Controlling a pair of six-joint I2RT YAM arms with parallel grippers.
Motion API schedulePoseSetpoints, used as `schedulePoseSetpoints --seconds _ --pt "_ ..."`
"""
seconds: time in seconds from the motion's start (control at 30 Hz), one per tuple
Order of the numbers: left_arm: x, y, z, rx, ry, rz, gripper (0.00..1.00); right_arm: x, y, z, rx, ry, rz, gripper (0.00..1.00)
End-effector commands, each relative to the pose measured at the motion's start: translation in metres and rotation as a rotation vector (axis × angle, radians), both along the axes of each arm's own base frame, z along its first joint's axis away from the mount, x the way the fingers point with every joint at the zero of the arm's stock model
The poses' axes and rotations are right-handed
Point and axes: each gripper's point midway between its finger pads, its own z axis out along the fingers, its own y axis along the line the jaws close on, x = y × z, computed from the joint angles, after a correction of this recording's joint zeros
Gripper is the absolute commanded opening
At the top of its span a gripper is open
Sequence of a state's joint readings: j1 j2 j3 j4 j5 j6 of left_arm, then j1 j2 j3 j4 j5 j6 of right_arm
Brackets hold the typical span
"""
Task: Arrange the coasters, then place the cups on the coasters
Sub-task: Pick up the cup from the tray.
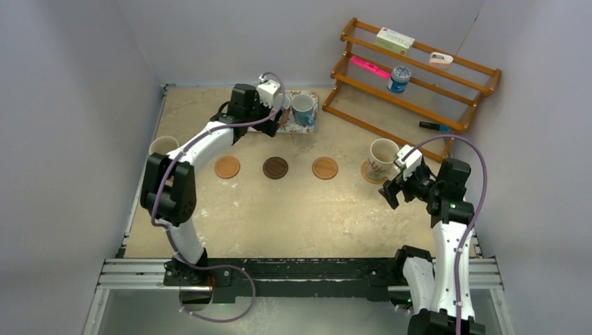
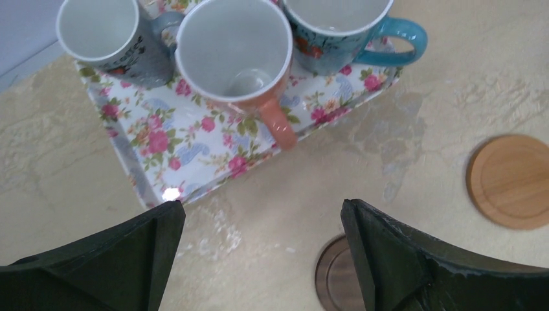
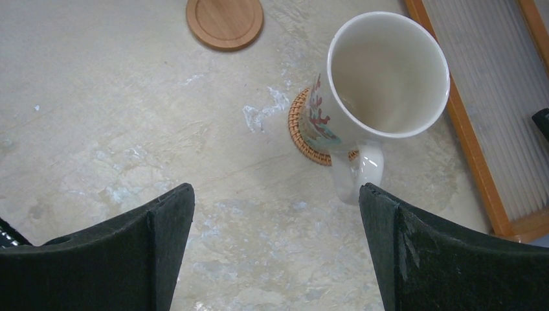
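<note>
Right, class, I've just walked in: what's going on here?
Two robot arms are setting mugs on coasters. One cream mug already stands on a woven coaster, the right end effector open close by, holding nothing. The left end effector hangs open near the floral tray, which holds the grey mug, orange mug and blue mug. The left tan coaster, dark coaster and right tan coaster lie bare in a row. A second cream mug stands far left.

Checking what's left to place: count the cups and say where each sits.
5. On the floral tray: grey cup, orange cup, blue cup. On the woven coaster at right: printed cup. At the left edge of the table: cream cup. None seems hidden.
</note>
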State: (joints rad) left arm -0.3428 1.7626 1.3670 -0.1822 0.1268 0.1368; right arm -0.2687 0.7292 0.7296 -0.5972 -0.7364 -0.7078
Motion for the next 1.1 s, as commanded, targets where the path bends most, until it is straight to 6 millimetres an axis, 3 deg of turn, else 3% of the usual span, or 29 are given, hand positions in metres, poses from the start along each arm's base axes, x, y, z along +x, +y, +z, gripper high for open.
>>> schedulePoseSetpoints --seconds 0.0,0.27,0.5,0.83,1.07 --pt "0.030 -0.023 0.016 -0.055 -0.057 0.057 1.00 -0.004 0.004 0.002 0.010 -0.024 0.017 0.99" --pt "0.060 -0.031 -0.010 -0.061 -0.032 0.128 1.00 -0.006 0.007 0.004 0.010 -0.045 0.030 0.99" --pt "0.074 -0.023 -0.024 -0.037 -0.043 0.209 1.00 -0.010 0.011 0.005 0.017 -0.049 0.057 0.99" --pt "0.081 -0.010 -0.023 -0.006 -0.065 0.260 1.00 -0.013 0.013 0.006 0.016 -0.057 0.066 0.99" --pt "0.084 0.009 -0.018 0.000 -0.076 0.306 0.93 -0.015 0.014 0.006 0.016 -0.060 0.075 0.99"
